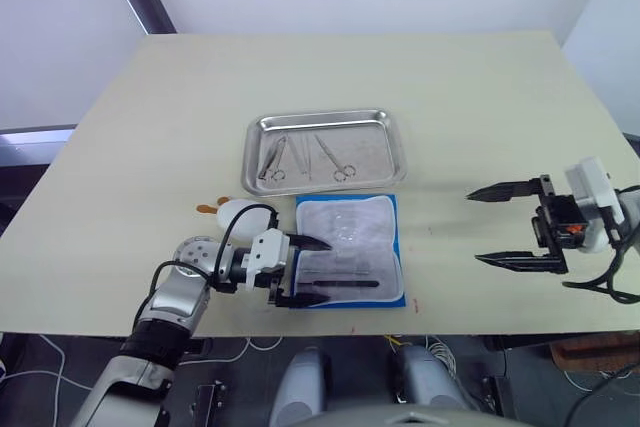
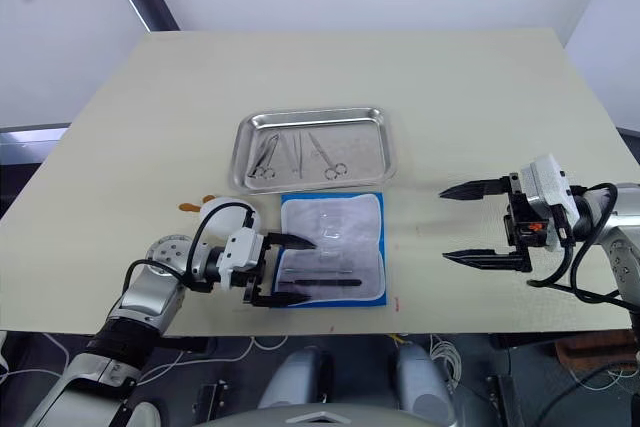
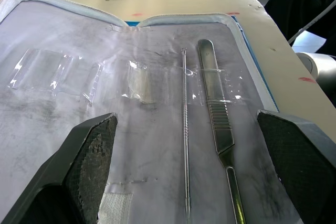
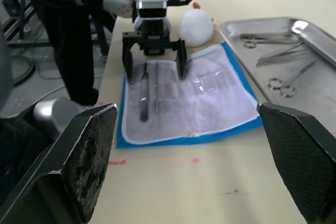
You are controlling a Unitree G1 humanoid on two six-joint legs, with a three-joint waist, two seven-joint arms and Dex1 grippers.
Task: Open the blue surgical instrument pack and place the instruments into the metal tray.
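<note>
The blue surgical instrument pack [image 1: 352, 252] lies open near the desk's front edge, just before the metal tray [image 1: 324, 150]. The left gripper [image 1: 305, 270], fingers apart, straddles the scalpel handle [image 3: 216, 119] and probe [image 3: 185, 145]. Clear retaining straps could snag either tool and drag the pack; the right gripper [image 1: 503, 227] hangs open, well apart.

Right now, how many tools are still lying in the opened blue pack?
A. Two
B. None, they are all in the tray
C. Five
A: the left wrist view shows two slim tools on the pale lining of the blue surgical instrument pack, a thin probe and a flat-handled tool, with the open left gripper over them.
</note>
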